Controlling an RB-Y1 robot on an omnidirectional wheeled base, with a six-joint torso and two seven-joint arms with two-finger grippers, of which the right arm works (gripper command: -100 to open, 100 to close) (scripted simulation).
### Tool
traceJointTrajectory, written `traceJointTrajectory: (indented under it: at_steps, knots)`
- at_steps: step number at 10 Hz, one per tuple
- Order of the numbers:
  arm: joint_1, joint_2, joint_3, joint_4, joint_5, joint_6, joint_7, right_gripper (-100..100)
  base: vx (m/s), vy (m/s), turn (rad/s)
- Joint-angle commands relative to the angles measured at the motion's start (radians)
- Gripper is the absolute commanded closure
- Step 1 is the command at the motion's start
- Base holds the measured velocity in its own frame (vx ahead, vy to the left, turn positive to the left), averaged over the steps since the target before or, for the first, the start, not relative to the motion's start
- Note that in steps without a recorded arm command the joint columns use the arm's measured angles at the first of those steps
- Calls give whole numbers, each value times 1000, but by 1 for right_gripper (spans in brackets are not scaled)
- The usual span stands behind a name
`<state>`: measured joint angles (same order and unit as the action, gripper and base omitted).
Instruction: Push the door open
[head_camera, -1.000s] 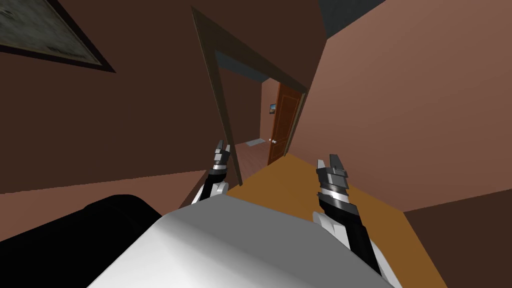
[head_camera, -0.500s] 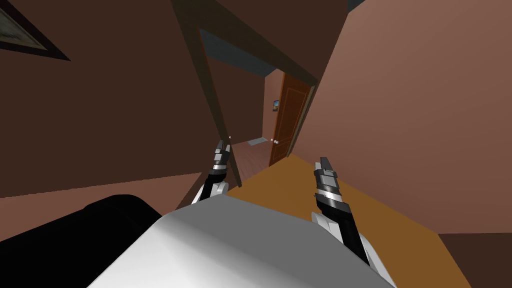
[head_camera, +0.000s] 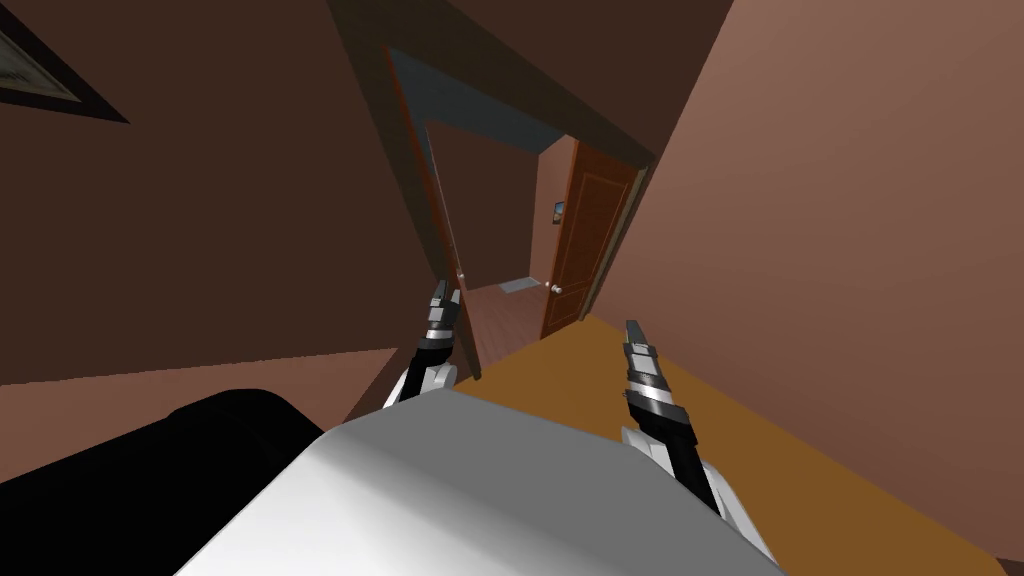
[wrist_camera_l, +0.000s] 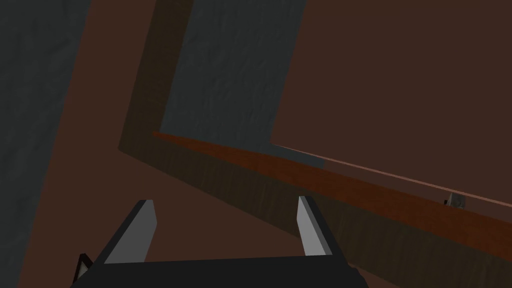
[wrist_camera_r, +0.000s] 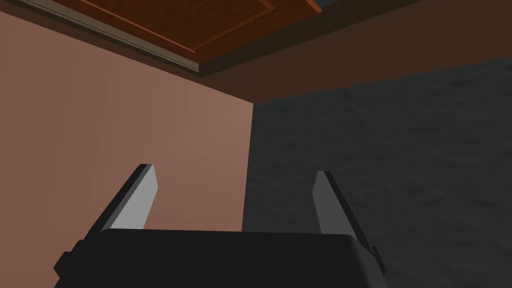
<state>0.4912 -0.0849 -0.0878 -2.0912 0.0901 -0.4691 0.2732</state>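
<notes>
A dark doorframe (head_camera: 500, 85) stands ahead. At its right side is a brown panelled door (head_camera: 592, 230) with a pale knob (head_camera: 553, 288); its top also shows past my right gripper (wrist_camera_r: 200, 20). Along the left jamb runs a reddish-brown door edge (head_camera: 425, 170), seen almost edge-on, with a small pale knob (head_camera: 461, 272). My left gripper (head_camera: 443, 290) is open close beside that jamb. In the left wrist view the gripper (wrist_camera_l: 225, 202) points at the reddish edge (wrist_camera_l: 350, 185) and grey knob (wrist_camera_l: 456, 200). My right gripper (head_camera: 631, 328) is open (wrist_camera_r: 235, 169) and holds nothing, near the pink wall.
A pink wall (head_camera: 850, 250) runs close along my right, a dark brown wall (head_camera: 220, 220) along my left with a framed picture (head_camera: 40, 70). Orange floor (head_camera: 560, 380) leads to the doorway. A black area (head_camera: 100, 480) lies low on the left. A grey mat (head_camera: 520, 285) lies beyond the doorway.
I have moved closer to the doorway and turned a little. The reddish door edge has come into view at the left jamb. My right gripper has rolled and now shows narrow.
</notes>
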Motion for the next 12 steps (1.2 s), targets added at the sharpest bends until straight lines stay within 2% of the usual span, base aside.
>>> traceJointTrajectory:
  at_steps: [1,12]
  knots:
    - [-6,-5,-3,27,14,-10,28,-100,155,-75,87]
    - [-46,-21,-22,267,131,-106,242,-100,124,-91,123]
